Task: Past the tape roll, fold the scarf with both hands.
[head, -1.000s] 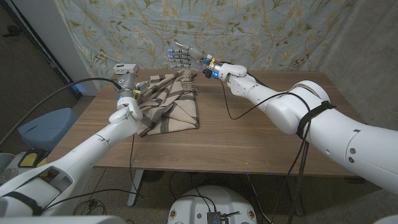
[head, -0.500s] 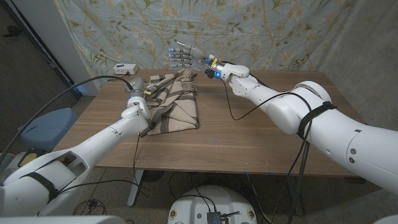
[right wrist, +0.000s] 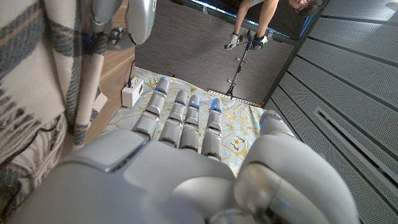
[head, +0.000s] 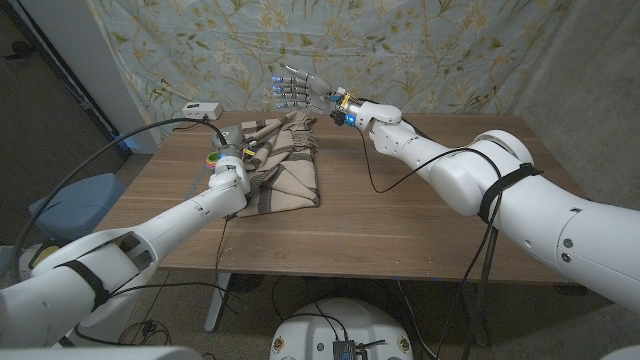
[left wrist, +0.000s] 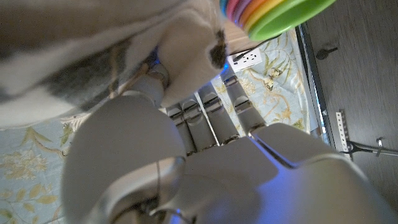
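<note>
While the right hand [head: 292,90] hangs in the air above the far table edge with its fingers spread and holding nothing, the left hand [head: 238,152] is buried in the scarf [head: 283,172], and I cannot tell its grasp. The scarf is beige with dark stripes, folded in a bundle on the wooden table [head: 420,220], left of the middle. To its right the table is bare wood.

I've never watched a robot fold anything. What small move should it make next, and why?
Probably grip the scarf's left edge with the left hand and lift it. That hand is already at the cloth, while the right hand hangs open above the table, holding nothing.
</note>
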Robot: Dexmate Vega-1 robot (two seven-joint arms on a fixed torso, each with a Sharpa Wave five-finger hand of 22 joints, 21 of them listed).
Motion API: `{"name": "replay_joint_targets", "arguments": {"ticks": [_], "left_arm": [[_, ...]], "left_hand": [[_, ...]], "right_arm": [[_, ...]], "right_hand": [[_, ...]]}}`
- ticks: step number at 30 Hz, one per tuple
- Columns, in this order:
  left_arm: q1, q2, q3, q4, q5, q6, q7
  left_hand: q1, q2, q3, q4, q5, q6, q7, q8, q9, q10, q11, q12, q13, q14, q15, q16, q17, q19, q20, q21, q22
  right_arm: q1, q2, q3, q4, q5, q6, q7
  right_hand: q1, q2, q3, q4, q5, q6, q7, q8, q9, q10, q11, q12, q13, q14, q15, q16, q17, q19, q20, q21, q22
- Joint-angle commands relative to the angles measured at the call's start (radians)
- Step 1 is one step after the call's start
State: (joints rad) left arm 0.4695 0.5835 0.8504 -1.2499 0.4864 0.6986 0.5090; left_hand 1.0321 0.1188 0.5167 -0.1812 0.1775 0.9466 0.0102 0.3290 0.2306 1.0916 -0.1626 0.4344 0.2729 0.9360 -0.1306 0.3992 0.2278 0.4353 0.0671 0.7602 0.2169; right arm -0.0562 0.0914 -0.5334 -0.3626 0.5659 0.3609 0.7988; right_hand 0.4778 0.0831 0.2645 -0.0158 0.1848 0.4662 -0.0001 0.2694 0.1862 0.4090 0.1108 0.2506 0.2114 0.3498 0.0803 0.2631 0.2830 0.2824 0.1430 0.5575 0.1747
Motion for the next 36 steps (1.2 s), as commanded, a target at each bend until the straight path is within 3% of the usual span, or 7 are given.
{"name": "replay_joint_targets", "arguments": {"ticks": [1,8,19,25,29,33,36], "left_arm": [[0.016,0.011,-0.024,-0.008,0.05,0.003,0.175],[-0.023,0.06,-0.003,-0.027,0.159,0.066,0.204],[-0.178,0.081,0.123,0.128,0.338,0.029,0.11],[-0.289,0.008,0.203,0.325,0.409,-0.02,0.102],[-0.373,-0.07,0.264,0.519,0.427,-0.073,0.133],[-0.473,-0.202,0.33,0.81,0.384,-0.162,0.182],[-0.527,-0.23,0.424,0.896,0.346,-0.241,0.102]], "left_hand": [[0.041,0.025,-0.007,0.008,-0.005,0.012,0.02,0.012,0.016,0.024,-0.024,0.021,0.025,0.009,-0.097,0.017,0.015,0.001,-0.011,0.014,0.003],[0.056,0.026,-0.013,0.007,-0.007,0.017,0.019,0.016,0.026,0.026,-0.022,0.037,0.046,0.007,-0.098,0.015,0.017,0.002,-0.016,0.024,0.004],[0.068,0.022,-0.027,0.009,-0.008,0.025,0.001,0.021,0.038,0.025,-0.027,0.055,0.071,0.007,-0.1,0.011,0.014,-0.004,-0.028,0.035,0.005],[0.076,0.022,-0.033,0.01,-0.007,0.029,-0.008,0.02,0.038,0.015,-0.025,0.06,0.085,0.007,-0.101,0.007,0.011,-0.005,-0.04,0.043,0.005],[0.082,0.019,-0.037,0.008,-0.008,0.032,-0.011,0.02,0.037,0.014,-0.026,0.063,0.091,0.005,-0.104,0.005,0.01,-0.003,-0.047,0.048,0.005],[0.083,0.019,-0.041,0.011,-0.008,0.034,-0.013,0.02,0.036,0.013,-0.032,0.065,0.097,0.006,-0.103,0.003,0.008,-0.003,-0.051,0.052,0.005],[0.085,0.019,-0.044,0.013,-0.008,0.035,-0.016,0.019,0.036,0.009,-0.035,0.066,0.101,0.007,-0.103,0.001,0.007,-0.004,-0.053,0.056,0.005]], "right_arm": [[0.001,0.004,0.0,0.001,-0.004,-0.011,-0.012],[-0.014,0.002,0.015,-0.006,0.016,0.0,0.016],[-0.063,-0.024,0.034,-0.104,0.064,0.013,0.1],[-0.132,-0.076,0.018,-0.268,0.079,-0.031,0.088],[-0.166,-0.113,0.007,-0.356,0.084,-0.049,0.062],[-0.178,-0.134,-0.002,-0.392,0.09,-0.062,0.039],[-0.177,-0.141,-0.006,-0.39,0.095,-0.062,0.031]], "right_hand": [[-0.003,0.007,0.003,-0.003,0.002,0.004,0.002,-0.006,0.003,0.002,-0.007,-0.005,0.004,0.003,-0.001,0.004,0.002,0.007,0.006,-0.005,0.001],[-0.004,0.009,0.003,-0.004,0.002,0.002,0.003,-0.01,0.003,0.001,-0.008,-0.006,0.004,0.004,-0.001,0.005,0.002,0.008,0.006,-0.007,0.001],[-0.007,0.009,0.002,-0.006,0.001,0.002,0.009,-0.014,0.003,0.003,-0.006,-0.007,0.005,0.005,-0.001,0.006,0.002,0.012,0.004,-0.01,0.002],[-0.01,0.008,0.0,-0.006,0.001,0.0,0.009,-0.017,0.003,-0.001,-0.006,-0.01,0.005,0.0,0.0,0.004,0.001,0.011,0.004,-0.013,0.002],[-0.013,0.007,-0.001,-0.007,0.0,-0.002,0.009,-0.02,0.003,-0.003,-0.004,-0.012,0.005,-0.003,0.002,0.002,0.001,0.01,0.004,-0.015,0.002],[-0.015,0.007,-0.001,-0.007,0.0,-0.003,0.009,-0.022,0.004,-0.005,-0.005,-0.013,0.005,-0.004,0.002,0.001,0.0,0.009,0.003,-0.017,0.002],[-0.016,0.007,-0.002,-0.007,0.0,-0.003,0.009,-0.023,0.004,-0.007,-0.006,-0.014,0.005,-0.005,0.002,0.001,0.0,0.009,0.002,-0.018,0.002]]}}
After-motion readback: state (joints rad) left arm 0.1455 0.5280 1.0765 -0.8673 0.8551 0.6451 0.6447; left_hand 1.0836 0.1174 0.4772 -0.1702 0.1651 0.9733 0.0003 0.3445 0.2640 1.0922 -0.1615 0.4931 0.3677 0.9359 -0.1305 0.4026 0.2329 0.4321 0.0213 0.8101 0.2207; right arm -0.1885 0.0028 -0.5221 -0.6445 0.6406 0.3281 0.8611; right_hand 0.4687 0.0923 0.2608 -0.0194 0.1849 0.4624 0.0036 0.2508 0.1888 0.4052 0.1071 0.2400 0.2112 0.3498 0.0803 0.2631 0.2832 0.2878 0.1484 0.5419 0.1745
